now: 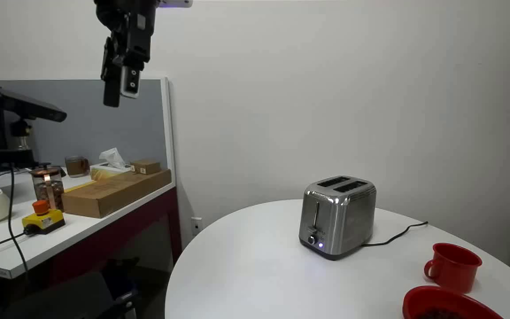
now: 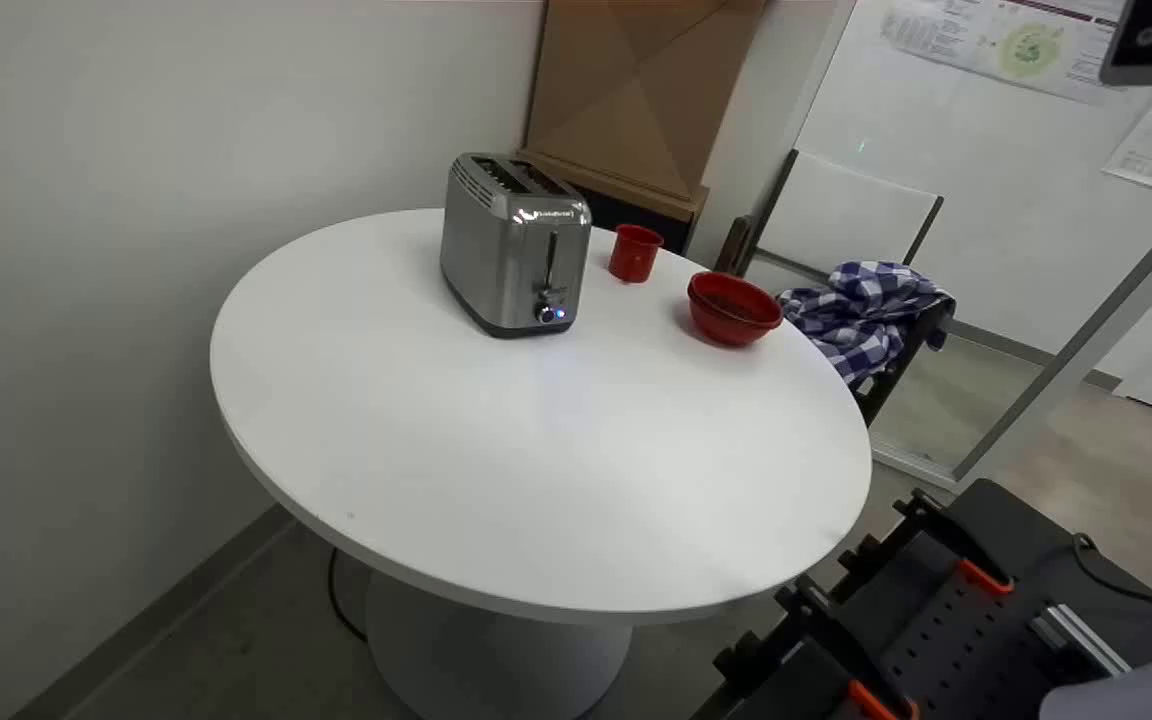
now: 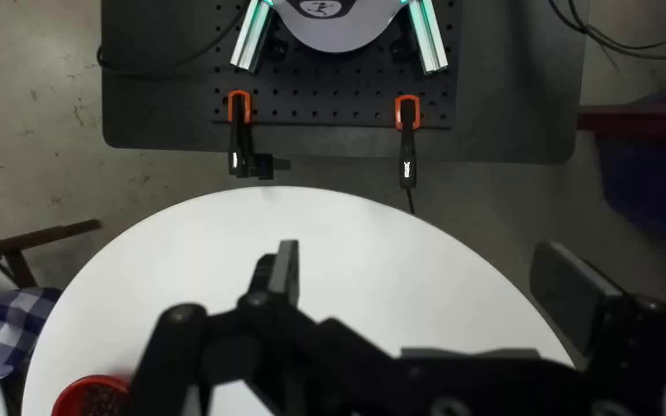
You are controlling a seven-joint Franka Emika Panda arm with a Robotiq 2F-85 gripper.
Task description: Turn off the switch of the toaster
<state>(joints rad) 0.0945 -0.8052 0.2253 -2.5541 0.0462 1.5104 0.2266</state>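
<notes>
The silver two-slot toaster [image 1: 357,221] stands upright on the round white table [image 1: 237,266] in both exterior views [image 2: 476,240]. Its front has a vertical slot with a lever [image 1: 312,229] low in it, a round knob [image 1: 312,239] and a small lit blue-violet light [image 1: 320,245]. A thin black cord [image 1: 396,238] runs from it. My gripper [image 1: 121,99] hangs high above and well apart from the toaster. In the wrist view my gripper [image 3: 425,274] is open and empty, its fingers wide apart. The toaster is out of the wrist view.
A red mug [image 1: 454,268] and a red bowl [image 1: 441,301] stand on the table near the toaster. A wall is behind the table. A side desk [image 1: 20,248] holds boxes and a yellow emergency stop [image 1: 44,219]. A chair with a checked cloth [image 2: 866,310] stands beside the table.
</notes>
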